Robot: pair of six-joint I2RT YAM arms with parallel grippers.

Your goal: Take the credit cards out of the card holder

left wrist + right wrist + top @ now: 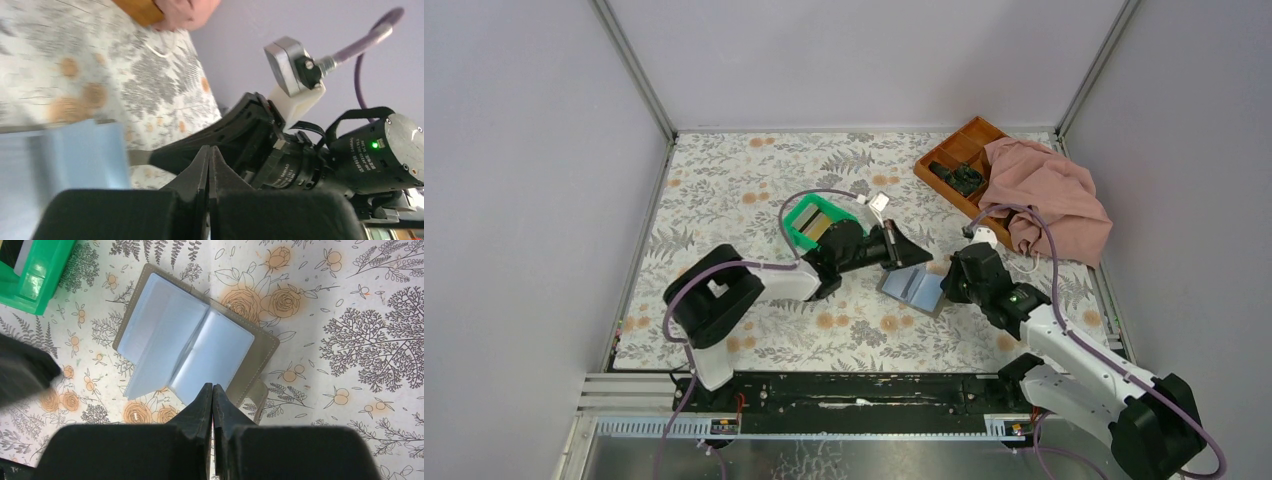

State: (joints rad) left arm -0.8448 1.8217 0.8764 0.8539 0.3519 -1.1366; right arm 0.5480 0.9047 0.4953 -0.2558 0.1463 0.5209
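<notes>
The card holder [911, 288] lies open on the floral table, pale blue-grey inside with a tan outer edge. It also shows in the right wrist view [175, 340] and, blurred, in the left wrist view [75, 160]. My left gripper [924, 258] is shut and empty high above the holder's far edge. My right gripper [946, 283] is shut at the holder's right edge, its tips [213, 386] over the right page. Tan and greyish credit cards [822, 224] lie in the green bin [802, 232]. No card shows in the holder's pages.
An orange-brown compartment tray [954, 150] stands at the back right, partly under a pink cloth [1049, 195]. The green bin's corner shows in the right wrist view [35, 275]. The two arms are close together over the holder.
</notes>
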